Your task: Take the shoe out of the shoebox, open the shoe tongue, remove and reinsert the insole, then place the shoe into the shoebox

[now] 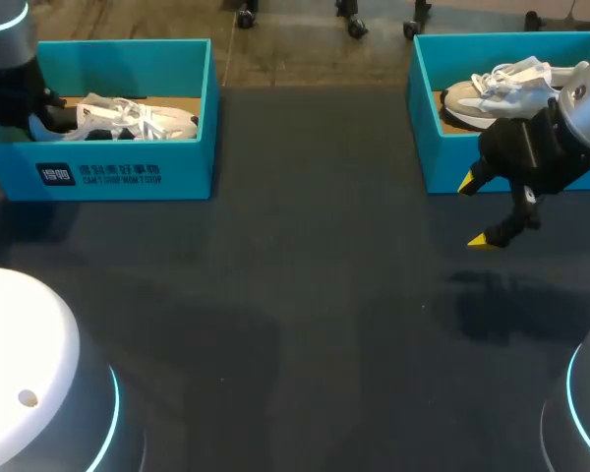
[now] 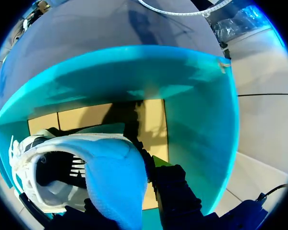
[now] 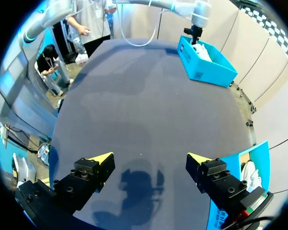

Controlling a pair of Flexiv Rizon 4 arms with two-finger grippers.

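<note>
in the teal shoebox [image 2: 197, 124] on the robot's left, the left gripper [image 2: 125, 187] appears clamped on the pale blue heel of the white sneaker [image 2: 33, 158], while the right gripper [image 3: 149, 157] hangs wide open and empty near the other shoebox [image 1: 438, 157], so only the left gripper holds the sneaker.

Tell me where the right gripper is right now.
In the head view, the right gripper hangs open over the table at the right side, just in front of the right shoebox, which holds a shoe.
</note>
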